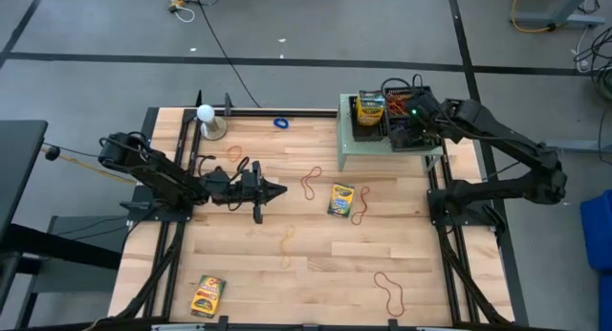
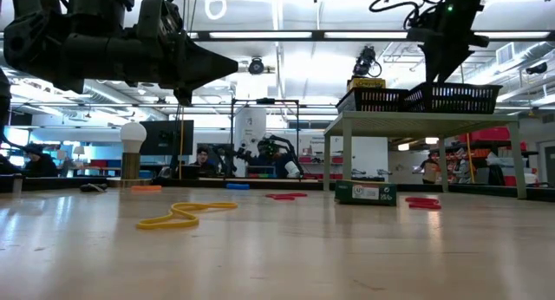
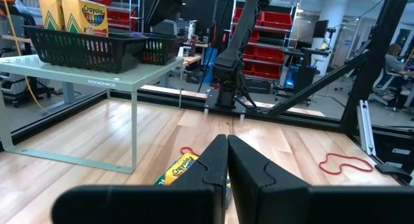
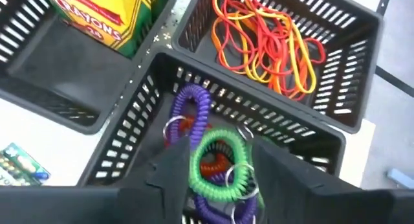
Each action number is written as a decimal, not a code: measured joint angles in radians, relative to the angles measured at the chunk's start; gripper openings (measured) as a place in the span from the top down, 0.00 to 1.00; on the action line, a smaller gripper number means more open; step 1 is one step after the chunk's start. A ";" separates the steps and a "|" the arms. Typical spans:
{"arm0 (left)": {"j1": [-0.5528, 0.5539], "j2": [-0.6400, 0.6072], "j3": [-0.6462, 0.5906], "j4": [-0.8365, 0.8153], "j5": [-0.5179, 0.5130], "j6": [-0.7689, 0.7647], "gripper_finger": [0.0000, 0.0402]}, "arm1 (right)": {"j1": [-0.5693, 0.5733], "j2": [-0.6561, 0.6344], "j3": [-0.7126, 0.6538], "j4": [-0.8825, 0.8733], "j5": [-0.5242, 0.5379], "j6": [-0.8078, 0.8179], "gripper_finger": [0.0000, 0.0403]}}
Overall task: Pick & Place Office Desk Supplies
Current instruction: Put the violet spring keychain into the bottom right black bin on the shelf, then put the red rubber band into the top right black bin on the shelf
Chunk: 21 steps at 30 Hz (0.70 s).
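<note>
Green coil loop (image 4: 221,160) sits between right gripper (image 4: 217,175) fingers, jaws parted, above black basket (image 4: 323,120) compartment; possibly just released. Left gripper (image 1: 271,189) pinched closed, empty, above table (image 1: 287,293). Crayon box (image 1: 341,200) lies mid-table.

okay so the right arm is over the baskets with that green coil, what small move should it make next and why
Probably lift the right tool straight up. Its fingers stand apart around the green coil, which sits over the purple coils inside the black basket, so the drop looks done. The left tool hovers shut above the table.
</note>
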 joint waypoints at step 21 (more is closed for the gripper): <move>0.000 0.000 0.000 -0.014 0.000 0.025 0.97 | 0.878 0.016 -0.224 0.227 0.193 0.712 0.99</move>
